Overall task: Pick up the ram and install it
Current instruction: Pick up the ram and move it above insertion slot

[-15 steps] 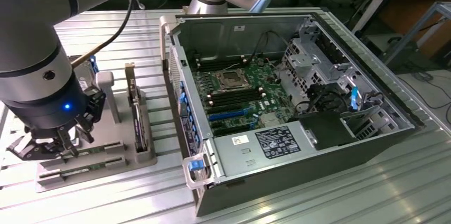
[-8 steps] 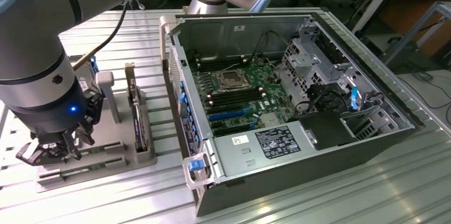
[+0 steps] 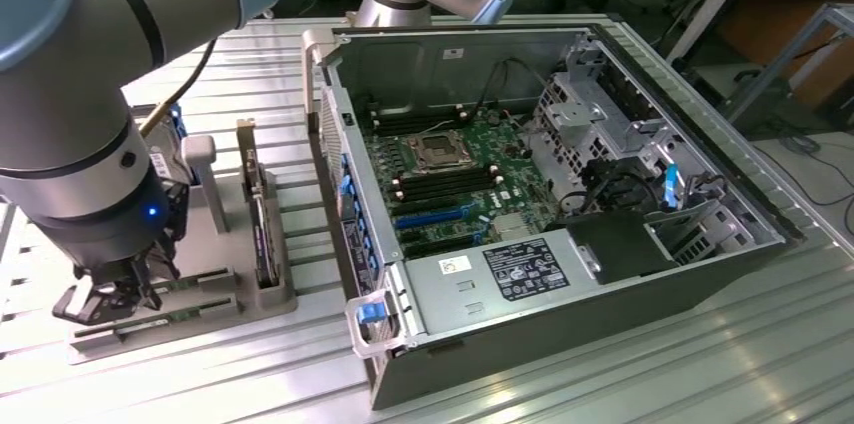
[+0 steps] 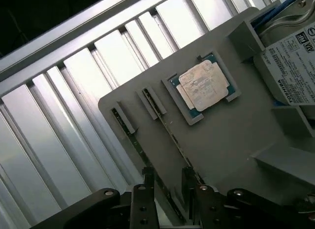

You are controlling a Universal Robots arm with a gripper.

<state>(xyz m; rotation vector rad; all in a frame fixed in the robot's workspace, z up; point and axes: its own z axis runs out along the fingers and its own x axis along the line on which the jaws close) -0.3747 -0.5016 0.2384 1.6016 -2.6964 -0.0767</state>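
Low over the flat grey plastic fixture tray, the black two-finger tool has its fingers spread. One sits either side of the ram, a slim green circuit-board stick lying on edge in its slot, the outer of two alike. There's a gap on both sides and no contact visible, so nothing is held. My read: grasp step, pick not made, install untouched.

The second stick, same green board, runs parallel in the next slot and passes just beside one finger. Further out on the tray are a square processor chip with a pale metal lid in its pocket, then a silver boxy hard drive with a white label. The tray rests on the ribbed aluminium bench. In the exterior view an open dark metal tower case stands just beside the tray on the exterior view's right, green motherboard facing up.

Risks as I see them:
- The finger next to the neighbour stick could clip it on closing and lever it out of its slot.
- The tool body hides the ram's near end, so I can't tell if the grip is centred. An off-centre pinch would likely tilt the ram and bind it in the slot.
- It's a thin board edge. A skewed or slipping hold would spoil alignment at the socket.
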